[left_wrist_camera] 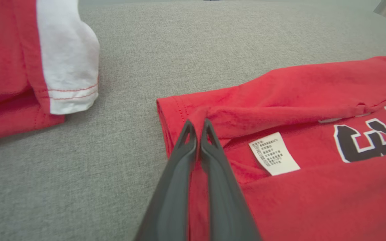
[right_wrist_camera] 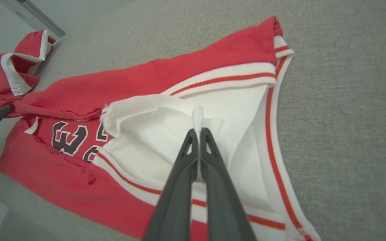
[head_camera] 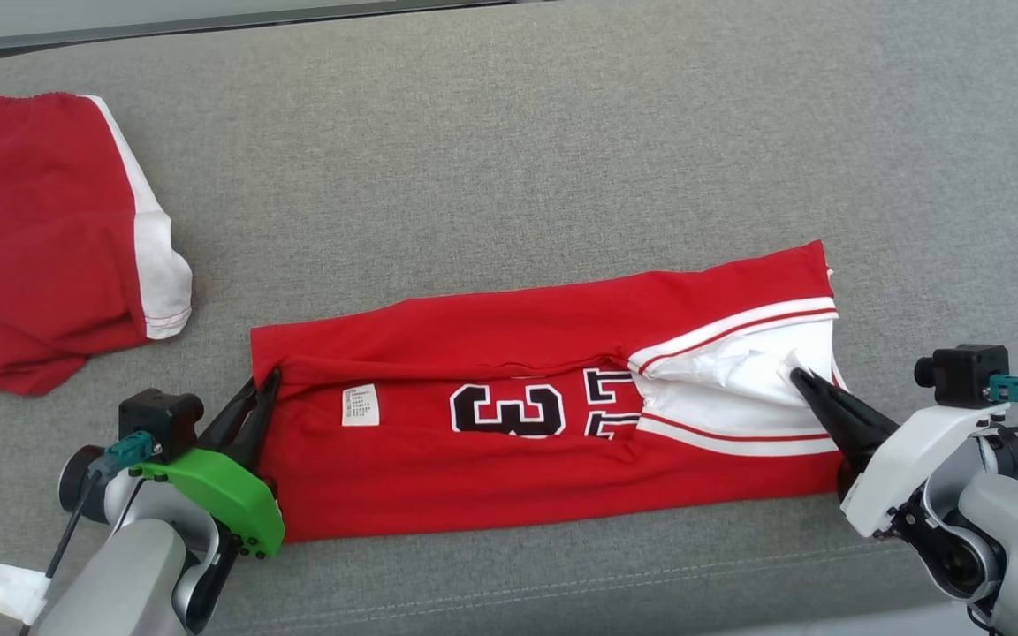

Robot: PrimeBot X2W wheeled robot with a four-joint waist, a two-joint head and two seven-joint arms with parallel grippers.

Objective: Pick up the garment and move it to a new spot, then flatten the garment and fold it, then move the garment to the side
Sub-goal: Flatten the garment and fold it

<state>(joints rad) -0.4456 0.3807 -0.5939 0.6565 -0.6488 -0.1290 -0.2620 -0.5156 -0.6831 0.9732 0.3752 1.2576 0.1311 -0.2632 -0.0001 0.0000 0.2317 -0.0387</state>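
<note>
A red jersey (head_camera: 509,353) with a black and white number, a white care label (head_camera: 360,405) and white striped trim lies folded lengthwise across the grey surface. My left gripper (head_camera: 270,378) is shut on a pinch of the jersey's red fabric (left_wrist_camera: 213,117) at its left end (left_wrist_camera: 197,124). At the right end my right gripper (head_camera: 799,378) is shut on a fold of the white inner fabric (right_wrist_camera: 166,127), a sliver of which pokes up between its fingertips (right_wrist_camera: 198,131).
A second red and white garment (head_camera: 49,238) lies bunched at the far left of the grey fabric surface (head_camera: 562,132), and shows in the left wrist view (left_wrist_camera: 28,67). The surface's far edge (head_camera: 208,35) runs along the top.
</note>
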